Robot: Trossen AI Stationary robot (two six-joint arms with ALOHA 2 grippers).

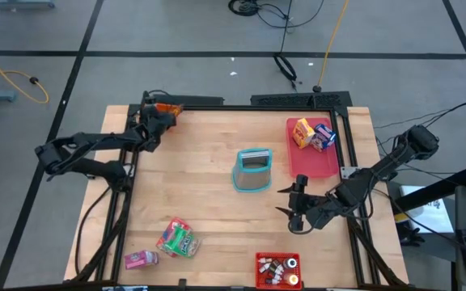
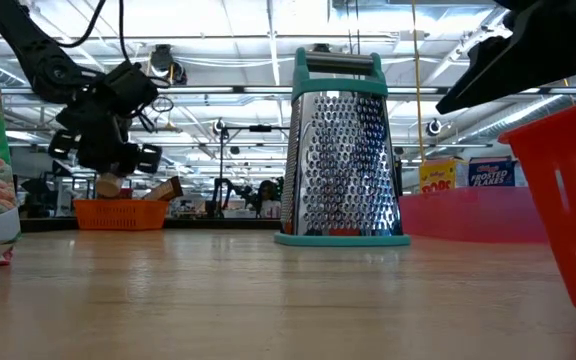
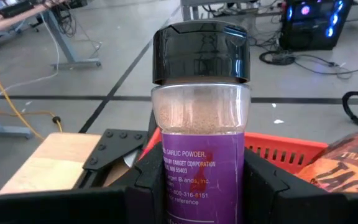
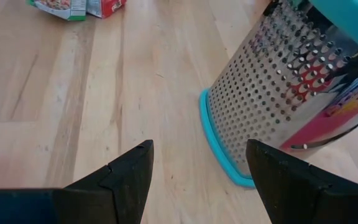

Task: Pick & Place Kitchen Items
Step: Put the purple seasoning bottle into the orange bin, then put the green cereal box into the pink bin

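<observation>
My left gripper (image 1: pixel 157 121) is at the table's far left corner, over an orange bin (image 1: pixel 169 107), shut on a garlic powder bottle (image 3: pixel 201 124) with a black lid and purple label. In the low view my left gripper (image 2: pixel 108 140) hangs above that bin (image 2: pixel 118 213). My right gripper (image 1: pixel 297 208) is open and empty, near the right side, just on the near side of a steel grater (image 1: pixel 253 170) with teal trim that stands on its base. Snack packets (image 1: pixel 176 238) lie at the near left. My left gripper pinches the bottle's labelled body (image 3: pixel 166 180) between its two fingers (image 3: pixel 145 186), one on each side, below the clear part and lid. The lid end (image 3: pixel 201 53) sticks out past the fingertips. The bottle is lifted clear, over the orange bin (image 3: pixel 278 149).
A pink tray (image 1: pixel 322 166) with cereal boxes (image 1: pixel 312 134) lies at the far right. A red bin (image 1: pixel 277 260) with small bottles stands at the near edge. A brown packet (image 3: pixel 353 165) lies in the orange bin. A pink packet (image 1: pixel 140 259) lies near left.
</observation>
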